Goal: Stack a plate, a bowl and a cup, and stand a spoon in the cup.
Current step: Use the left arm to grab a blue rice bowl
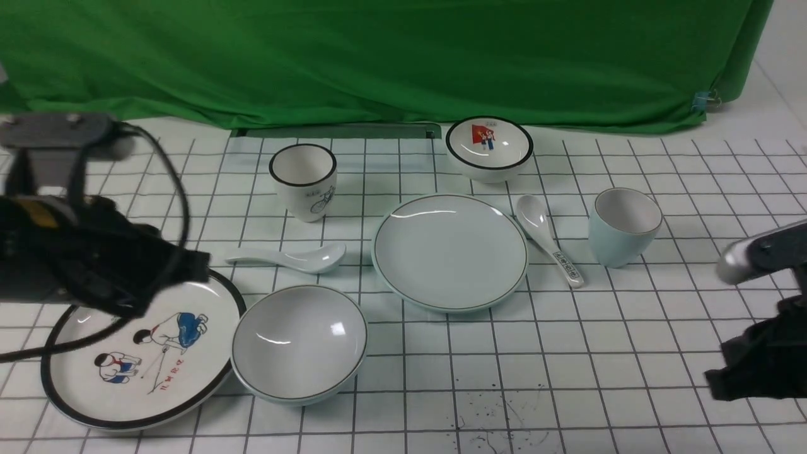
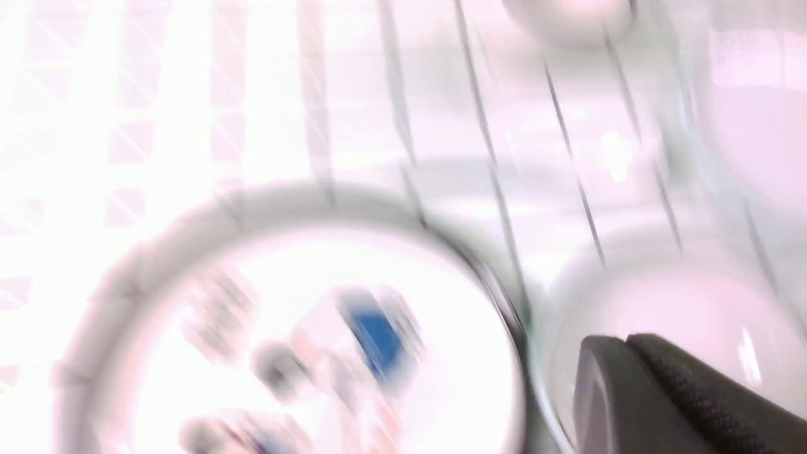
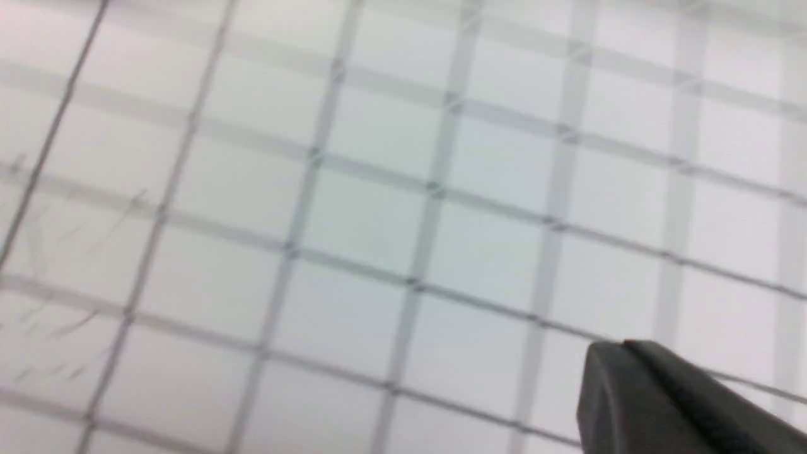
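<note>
A green cloth [image 1: 378,57] hangs across the back, and below it a white surface [image 1: 630,353] ruled with a dark grid carries all the crockery. The left arm [image 1: 82,258] reaches in over the near left side, partly covering a large black-rimmed plate with cartoon children [image 1: 145,372]; the right arm [image 1: 763,334] sits low at the near right edge, well apart from every dish. The plate [image 1: 450,252], plain and pale with a thin dark rim line, lies flat near the middle of the surface with nothing on it. The bowl [image 1: 299,343] stands upright and empty nearer the robot and to the left of the plate, just beside the cartoon plate. A smaller black-rimmed bowl with a red picture [image 1: 489,148] stands behind the plate. The cup [image 1: 624,227], pale blue and upright, stands to the right of the plate, while a white cup with a bicycle drawing [image 1: 304,181] stands at the back left. The spoon [image 1: 290,257], all white, lies between the bicycle cup and the bowl; a spoon with printed characters [image 1: 548,243] lies between the plate and the cup. The left gripper [image 2: 627,342] has its jaws pressed together on nothing, its tip seen against the bowl in a blurred wrist view. The right gripper [image 3: 621,347] is likewise closed and empty above bare grid.
</note>
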{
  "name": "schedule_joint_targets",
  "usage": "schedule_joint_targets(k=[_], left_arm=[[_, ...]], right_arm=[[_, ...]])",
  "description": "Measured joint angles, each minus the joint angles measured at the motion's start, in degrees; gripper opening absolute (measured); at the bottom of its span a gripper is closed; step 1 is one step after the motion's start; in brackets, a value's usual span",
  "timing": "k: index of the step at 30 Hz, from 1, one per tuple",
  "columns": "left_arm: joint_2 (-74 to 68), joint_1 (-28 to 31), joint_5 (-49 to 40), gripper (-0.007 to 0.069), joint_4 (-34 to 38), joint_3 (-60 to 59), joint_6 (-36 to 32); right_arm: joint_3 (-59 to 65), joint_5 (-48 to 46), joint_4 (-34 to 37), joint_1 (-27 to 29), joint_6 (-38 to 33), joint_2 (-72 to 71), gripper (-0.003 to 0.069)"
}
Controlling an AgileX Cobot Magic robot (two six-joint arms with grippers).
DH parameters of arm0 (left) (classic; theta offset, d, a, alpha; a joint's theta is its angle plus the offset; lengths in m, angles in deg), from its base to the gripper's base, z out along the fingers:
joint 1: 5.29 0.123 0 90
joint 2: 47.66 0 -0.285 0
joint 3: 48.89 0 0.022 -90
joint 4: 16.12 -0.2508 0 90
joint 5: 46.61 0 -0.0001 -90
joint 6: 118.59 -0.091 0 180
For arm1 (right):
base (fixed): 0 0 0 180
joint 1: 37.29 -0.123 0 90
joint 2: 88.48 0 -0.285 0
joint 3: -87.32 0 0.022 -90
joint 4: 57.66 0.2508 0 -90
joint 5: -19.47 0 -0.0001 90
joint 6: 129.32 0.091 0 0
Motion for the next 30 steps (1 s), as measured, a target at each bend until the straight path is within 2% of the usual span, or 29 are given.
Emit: schedule_joint_targets(k=[3, 6, 9, 11, 13, 16, 20, 23, 24, 27, 30], left_arm=[[-8.86, -3.42, -7.84, 0.0013, -0.75, 5.81, -0.22], [-14.88, -5.81, -8.97, 0.0097, -5.58, 9.52, 3.0], [-19.12, -7.33, -9.09, 0.0197, -9.82, 11.47, 6.34], [-21.97, -7.71, -8.66, 0.0297, -11.8, 12.46, 8.03], [-23.79, -7.86, -8.04, 0.0355, -12.39, 12.66, 8.49], [-25.69, -7.86, -7.3, 0.0393, -12.73, 12.76, 8.6], [-27.46, -7.86, -6.69, 0.0362, -12.81, 12.83, 8.6], [-28.15, -8.08, -6.23, 0.026, -11.51, 12.83, 8.21], [-28.22, -8.08, -6.12, 0.0252, -11.37, 12.83, 8.17], [-28.34, -8.49, -3.97, 0.0134, -6.29, 12.83, 5.59], [-28.34, -8.73, -2.7, 0.0109, -4.07, 12.83, 4.64]], right_arm=[[-4.58, -2.68, 0.14, -5.7, -1.32, 5.03, 0.0013], [-8.11, -5.77, 0.42, -8.72, -2.18, 8.17, 0.0013], [-9.21, -7.61, 0.57, -9.6, -2.38, 9.82, 0.0013], [-9.42, -8.32, 0.57, -9.72, -2.38, 10.3, 0.0013], [-9.49, -8.45, 0.57, -9.72, -2.38, 10.33, 0.0013], [-9.51, -8.45, 0.57, -9.72, -2.38, 10.33, 0.0013], [-9.56, -8.28, 0.64, -9.74, -2.38, 10.33, 0.0013], [-9.56, -8.01, 0.64, -9.74, -2.38, 10.33, 0.0013], [-9.56, -8.01, 0.64, -9.74, -2.38, 10.33, 0.0013], [-9.56, -8.01, 0.64, -9.74, -2.38, 10.33, 0.0013], [-9.56, -8.01, 0.66, -9.74, -2.38, 10.33, 0.0013]])
